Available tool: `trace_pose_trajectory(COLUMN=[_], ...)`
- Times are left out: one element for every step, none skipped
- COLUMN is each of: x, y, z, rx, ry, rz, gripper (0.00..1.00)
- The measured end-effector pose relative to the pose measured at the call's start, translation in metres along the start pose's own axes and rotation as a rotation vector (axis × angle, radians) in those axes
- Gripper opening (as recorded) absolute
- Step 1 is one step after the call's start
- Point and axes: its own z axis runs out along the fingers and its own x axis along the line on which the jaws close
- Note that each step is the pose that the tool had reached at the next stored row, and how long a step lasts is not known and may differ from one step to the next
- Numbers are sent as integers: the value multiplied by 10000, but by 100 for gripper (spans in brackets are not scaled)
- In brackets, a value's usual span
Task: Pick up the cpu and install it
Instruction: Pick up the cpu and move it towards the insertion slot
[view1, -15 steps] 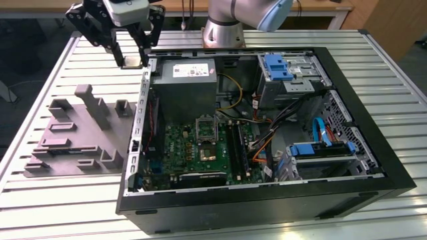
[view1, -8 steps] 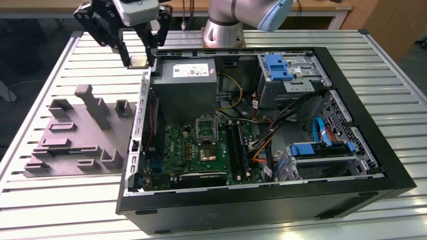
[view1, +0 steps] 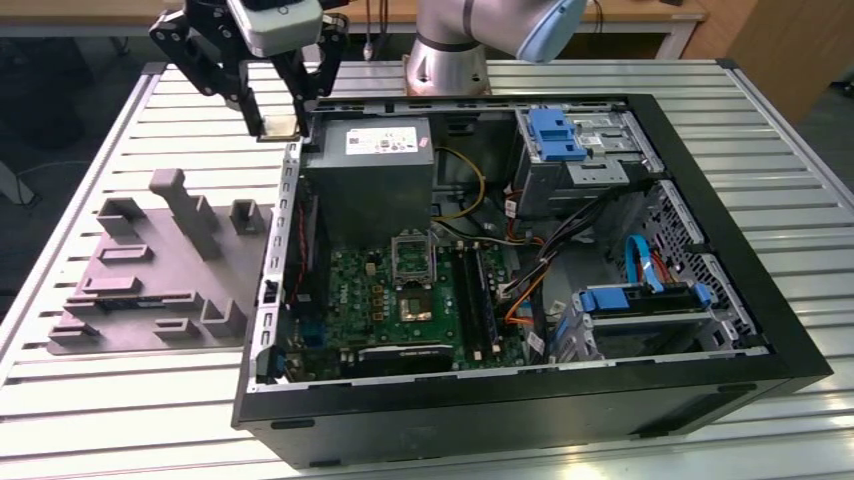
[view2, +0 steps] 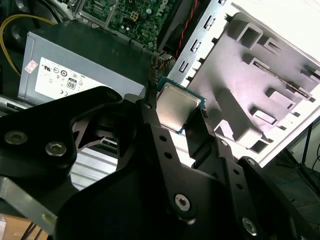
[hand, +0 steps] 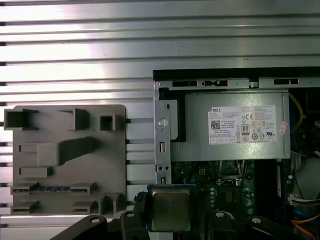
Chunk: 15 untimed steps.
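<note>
Exterior view, upper left of the frame: our black two-fingered tool (view1: 279, 122) is closed on the small flat square cpu with silvery metal top and thin green rim (view1: 280, 127). It pinches the chip by opposite edges above the corner of the open black computer case (view1: 507, 425), which stands on the slatted metal table (view1: 120, 400). The dark square socket in its metal frame (view1: 408, 300) lies at frame centre, below the grey power supply box (view1: 380, 165). We judge this a carry: grip edges only, hold the chip level, clear the case wall, square it to the socket.
</note>
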Motion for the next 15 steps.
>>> trace_pose_trajectory(x=[-6, -13, -13, -14, -14, -14, -14, -14, -14, -14, -15, -15, -15, -23, -23], y=[-7, -16, -16, -16, -16, -16, -16, -16, -17, -17, -17, -17, -17, -26, -26], z=[0, 0, 0, 0, 0, 0, -1, -1, -1, -1, -1, 0, -1, -1, -1], rx=[0, 0, -1, 0, -1, 0, 0, 0, 0, 0, 0, 0, 0, -1, 0], ry=[0, 0, 0, -1, 0, 0, 0, 0, 0, 0, 0, 0, 0, 0, 0], rz=[0, 0, 0, 0, 0, 0, 0, 0, 0, 0, 0, 0, 0, 0, 0], gripper=[47, 47, 47, 47, 47, 47, 47, 47, 47, 47, 47, 47, 47, 47, 47])
